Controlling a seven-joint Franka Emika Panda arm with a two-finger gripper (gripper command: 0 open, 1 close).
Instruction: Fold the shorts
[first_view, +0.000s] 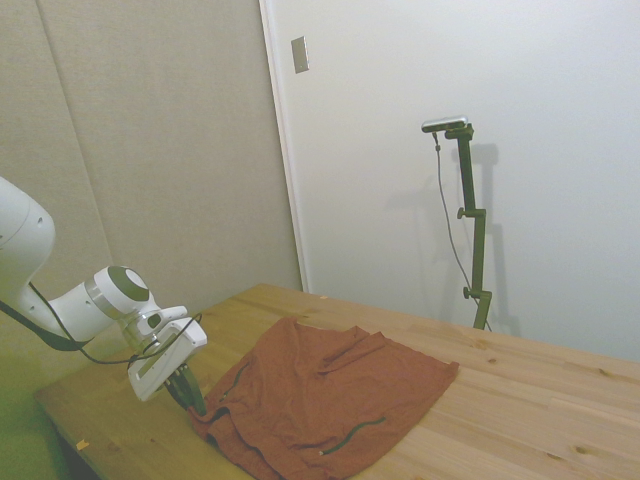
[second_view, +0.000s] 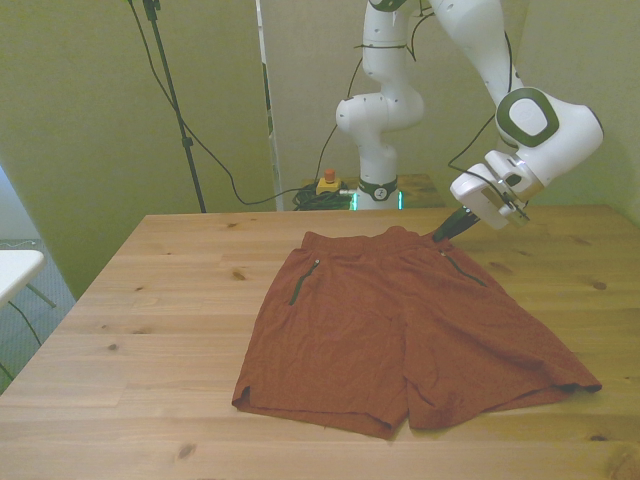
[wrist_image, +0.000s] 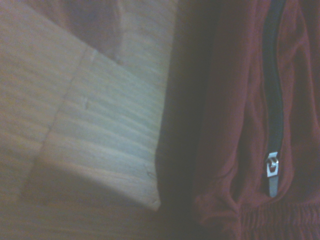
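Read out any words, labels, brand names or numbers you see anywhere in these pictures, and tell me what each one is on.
None can be read.
The shorts show no print or label.
The zipper pull bears no readable mark.
The table is bare wood.
The tool carries no legible marking.

shorts (second_view: 405, 320) on table (second_view: 150, 300), pincer (second_view: 442, 231) at waistband

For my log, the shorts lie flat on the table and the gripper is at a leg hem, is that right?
Not quite: the gripper is at the waistband corner of the shorts, beside a zip pocket, not at a leg hem. The front view shows it. The shorts do lie flat on the table.
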